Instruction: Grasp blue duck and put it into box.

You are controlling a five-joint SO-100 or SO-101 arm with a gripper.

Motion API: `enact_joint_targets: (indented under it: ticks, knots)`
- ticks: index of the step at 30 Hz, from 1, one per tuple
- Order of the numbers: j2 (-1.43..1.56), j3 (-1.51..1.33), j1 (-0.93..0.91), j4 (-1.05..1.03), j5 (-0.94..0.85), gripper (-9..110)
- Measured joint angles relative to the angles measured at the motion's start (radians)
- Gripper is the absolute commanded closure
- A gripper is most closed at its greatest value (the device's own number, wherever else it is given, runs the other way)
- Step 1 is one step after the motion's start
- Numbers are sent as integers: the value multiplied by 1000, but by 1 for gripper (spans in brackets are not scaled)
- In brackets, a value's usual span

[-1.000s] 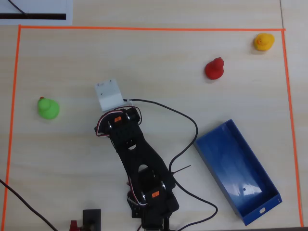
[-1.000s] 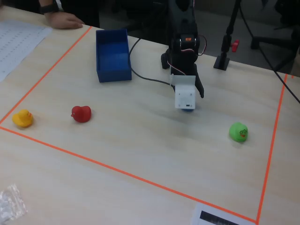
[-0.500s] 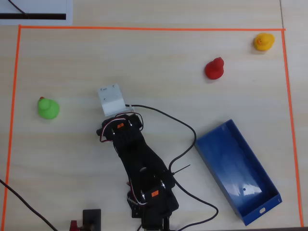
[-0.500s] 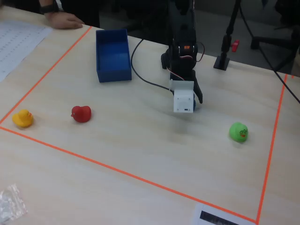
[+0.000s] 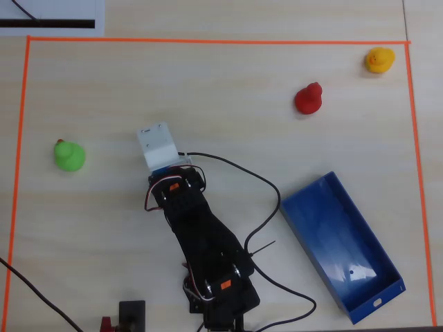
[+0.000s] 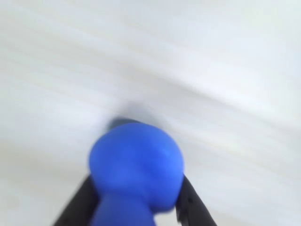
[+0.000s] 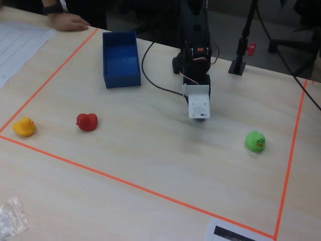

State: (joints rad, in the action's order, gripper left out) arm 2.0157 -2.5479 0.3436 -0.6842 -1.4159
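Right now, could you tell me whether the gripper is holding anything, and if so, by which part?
The gripper holds the blue duck, its dark fingers pressed against the sides of the round body, as the wrist view shows.

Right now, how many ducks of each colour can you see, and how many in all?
Blue duck, between the fingers in the wrist view: 1
Green duck: 1
Red duck: 1
Yellow duck: 1
Total: 4
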Motion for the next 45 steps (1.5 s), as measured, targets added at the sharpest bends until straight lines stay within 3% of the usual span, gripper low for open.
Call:
enact_joint_targets:
  ticks: [5, 10, 20, 24, 29, 35, 45]
  knots:
    - [83, -28, -81, 32, -58, 101]
    - [169, 181, -299, -18, -71, 101]
    - [-219, 1141, -1011, -635, -140, 101]
    - [-207, 1308, -1305, -695, -245, 101]
    - [-106, 1170, -1508, -741, -318, 101]
    - [0, 870, -1511, -776, -333, 101]
    - [-9, 405, -1574, -334, -426, 101]
